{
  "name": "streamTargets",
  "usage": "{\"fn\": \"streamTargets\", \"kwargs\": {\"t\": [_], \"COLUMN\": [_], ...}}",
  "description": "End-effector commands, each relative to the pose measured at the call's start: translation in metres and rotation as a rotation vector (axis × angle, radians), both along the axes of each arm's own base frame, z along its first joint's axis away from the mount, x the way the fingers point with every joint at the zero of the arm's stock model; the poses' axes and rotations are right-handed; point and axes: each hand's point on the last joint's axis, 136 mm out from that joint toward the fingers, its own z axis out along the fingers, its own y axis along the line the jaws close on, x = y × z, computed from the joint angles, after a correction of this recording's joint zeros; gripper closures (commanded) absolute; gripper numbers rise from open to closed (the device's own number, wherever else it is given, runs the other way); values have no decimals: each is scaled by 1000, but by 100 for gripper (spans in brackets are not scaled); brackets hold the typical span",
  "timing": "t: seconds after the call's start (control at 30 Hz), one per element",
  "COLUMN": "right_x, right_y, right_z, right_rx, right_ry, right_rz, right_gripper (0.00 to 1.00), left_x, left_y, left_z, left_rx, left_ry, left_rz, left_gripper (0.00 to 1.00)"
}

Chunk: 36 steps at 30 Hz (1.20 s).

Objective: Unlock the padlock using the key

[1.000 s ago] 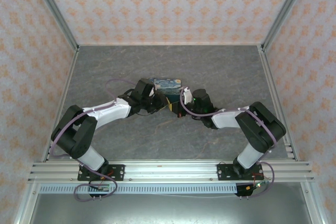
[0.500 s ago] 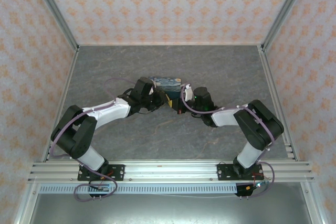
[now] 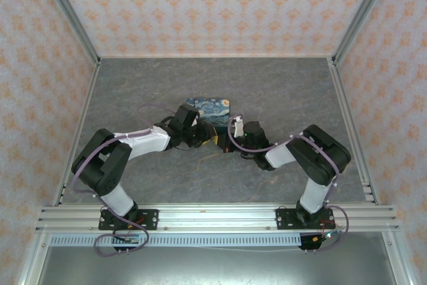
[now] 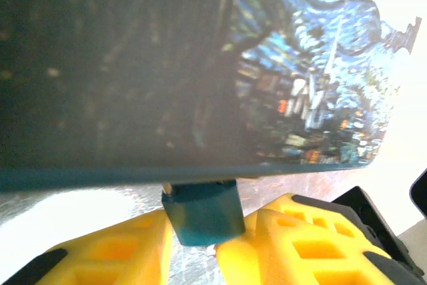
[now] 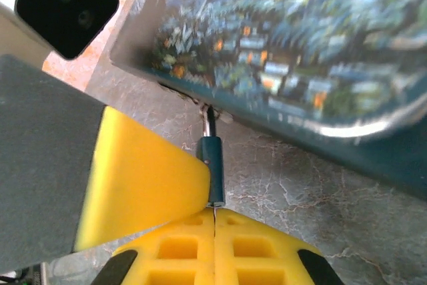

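Grey marbled table [image 3: 280, 85] between orange-patterned walls. Teal padlock [image 4: 202, 213] hanging at the edge of the painted box [image 4: 300, 85]. Best done by steadying the lock body, keeping key [image 5: 212, 158] square to the keyway, turning gently, never prying. Left tool [image 4: 208, 226] parted, yellow fingers flanking padlock, contact unclear. Right tool [image 5: 212, 203] clenched on key, metal shackle reaching up at the box edge.

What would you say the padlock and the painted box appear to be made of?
The padlock looks like metal under a smooth matte teal coating, though plastic is possible. The painted box seems tin: thin rounded rim, glossy print.
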Motion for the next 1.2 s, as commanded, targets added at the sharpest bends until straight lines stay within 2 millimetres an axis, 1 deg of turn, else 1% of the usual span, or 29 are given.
{"fn": "streamTargets", "kwargs": {"t": [0.0,0.07,0.2,0.27,0.4,0.57,0.7,0.9,1.0,1.17], "right_x": [7,4,1,0,-4,-3,-2,0,0,1], "right_y": [1,2,6,10,17,20,20,22,23,24], "right_z": [6,2,1,5,8,12,15,18,17,20], "right_rx": [61,57,73,96,121,185,223,269,294,317], "right_ry": [-1,15,57,86,139,220,266,325,372,404], "right_rz": [-54,-61,-67,-68,-84,-125,-154,-176,-192,-204], "right_gripper": [100,100,100,100,100,100,100,100,100,100], "left_x": [-1,-2,-2,-2,1,3,2,5,5,5], "left_y": [13,21,37,43,44,45,47,38,36,34], "left_z": [4,7,17,21,31,36,30,21,17,11], "left_rx": [-3,-6,-19,-40,-143,-233,-228,-271,-263,-250], "left_ry": [-8,-19,-57,-75,-123,-146,-112,-77,-69,-62], "left_rz": [26,42,89,122,199,267,287,288,283,277], "left_gripper": [56,51,39,37,37,41,43,47,48,50]}}
